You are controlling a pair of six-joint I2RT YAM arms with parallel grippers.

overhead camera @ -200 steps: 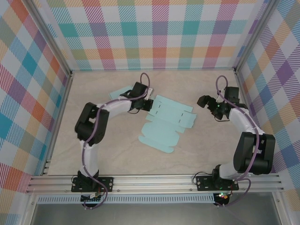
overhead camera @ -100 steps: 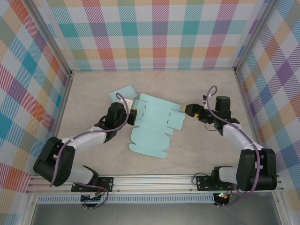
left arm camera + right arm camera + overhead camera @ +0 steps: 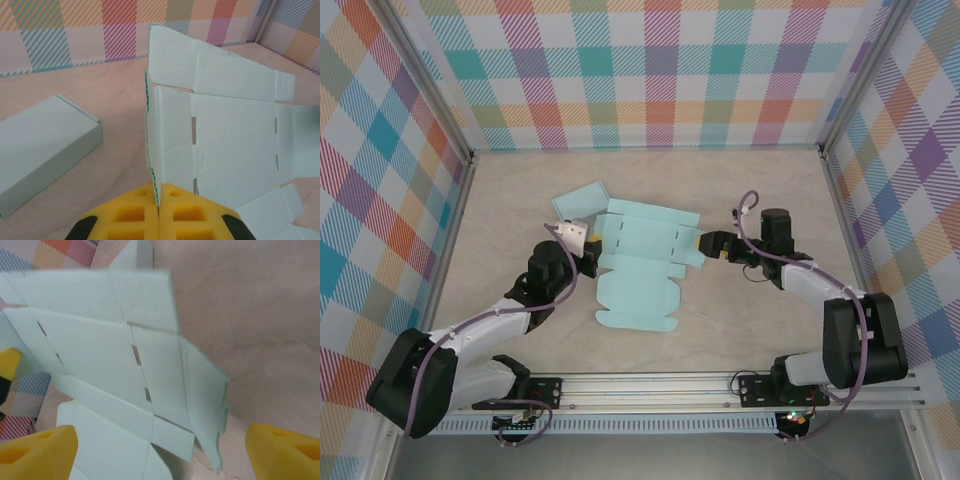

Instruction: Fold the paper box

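Your left gripper is pressed together, pinching the left edge of the unfolded paper box at mid-desk. Your right gripper is spread wide, its fingers either side of the sheet's right flap. A closed box lies near, behind-left.

Centrally, flat paper box; folded box beside its far-left corner

Paper box was matt thin card w/ corrugated edge; counter smooth, pale marble-like veining, low sheen; left hand pads matt yellow plastic.
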